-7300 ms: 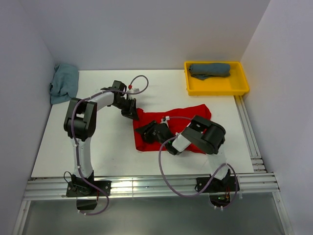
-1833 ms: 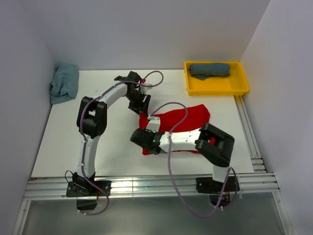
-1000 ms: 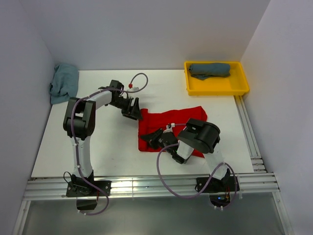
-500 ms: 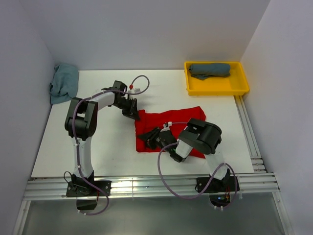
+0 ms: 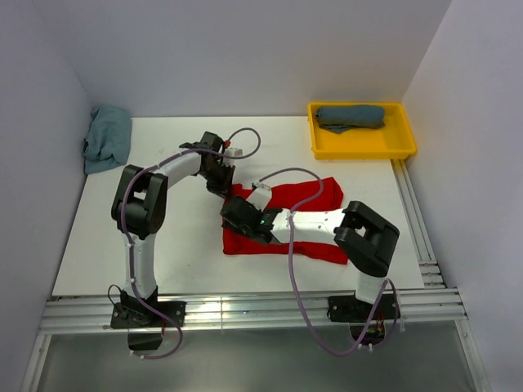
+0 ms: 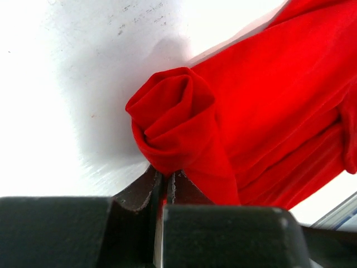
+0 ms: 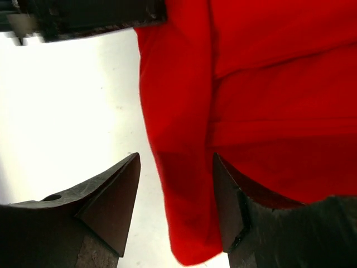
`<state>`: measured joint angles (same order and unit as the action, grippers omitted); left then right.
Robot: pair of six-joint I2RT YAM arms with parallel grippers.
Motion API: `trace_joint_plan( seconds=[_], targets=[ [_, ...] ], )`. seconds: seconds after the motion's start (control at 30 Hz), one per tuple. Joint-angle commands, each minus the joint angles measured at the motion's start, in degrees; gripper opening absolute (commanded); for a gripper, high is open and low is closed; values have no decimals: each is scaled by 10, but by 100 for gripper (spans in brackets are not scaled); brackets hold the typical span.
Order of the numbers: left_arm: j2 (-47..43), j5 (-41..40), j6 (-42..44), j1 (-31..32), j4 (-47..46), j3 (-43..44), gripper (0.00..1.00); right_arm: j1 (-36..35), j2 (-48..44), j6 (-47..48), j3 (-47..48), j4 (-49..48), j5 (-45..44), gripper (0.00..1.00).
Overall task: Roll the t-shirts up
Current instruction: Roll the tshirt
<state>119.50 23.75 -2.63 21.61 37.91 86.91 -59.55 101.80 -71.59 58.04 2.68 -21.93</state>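
- Rolling is begun: the ten-o'clock corner of the red t-shirt is curled and clamped in the left gripper.
- The right gripper is spread astride the nine-o'clock edge; closing there seems called for next.

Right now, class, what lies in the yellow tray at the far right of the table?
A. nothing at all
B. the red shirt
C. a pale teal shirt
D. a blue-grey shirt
D: a blue-grey shirt lies bundled in the yellow tray, while the red shirt is spread out in the middle and the pale teal shirt sits in the far left corner.
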Motion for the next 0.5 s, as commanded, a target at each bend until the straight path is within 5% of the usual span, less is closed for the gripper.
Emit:
trace_joint_plan(
  seconds=[0.0,0.3,0.47],
  targets=[
    [-2,-50,5,6,37,25,0,-29,19,41,97,238,-138,62],
    [20,-53,3,15,74,70,0,-67,133,96,318,380,-225,59],
    [30,-50,3,16,84,84,0,-68,183,122,355,387,-230,57]
  ],
)
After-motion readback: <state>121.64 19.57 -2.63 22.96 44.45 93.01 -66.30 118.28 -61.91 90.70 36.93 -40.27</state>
